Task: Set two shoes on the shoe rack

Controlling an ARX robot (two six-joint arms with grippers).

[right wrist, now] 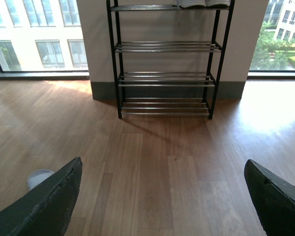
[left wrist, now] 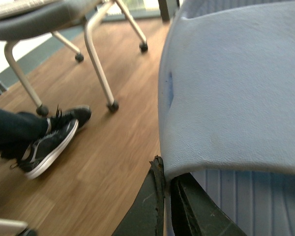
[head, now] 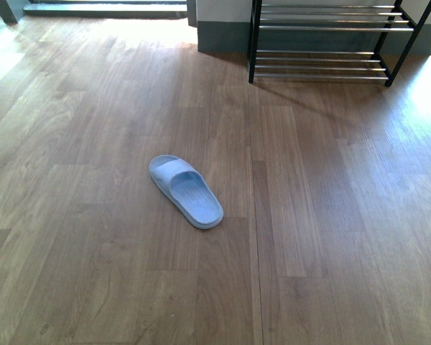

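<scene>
The shoes here are light blue slippers. One slipper point(head: 184, 190) lies flat on the wooden floor, well short of the shoe rack point(head: 323, 29); a bit of it also shows as the slipper point(right wrist: 38, 177) beside my right finger. My left gripper point(left wrist: 167, 172) is shut on the edge of the other light blue slipper point(left wrist: 236, 88), which fills that view. My right gripper point(right wrist: 162, 163) is open and holds nothing, facing the black shoe rack point(right wrist: 164, 46) with silver bars across open floor. Neither arm shows in the front view.
A chair on white legs with casters point(left wrist: 101, 64) and a person's black sneaker point(left wrist: 49, 145) are close to my left gripper. White-soled footwear point(right wrist: 202, 3) sits on the rack's top tier. The rack stands against a grey-skirted wall pillar point(right wrist: 96, 49) between windows.
</scene>
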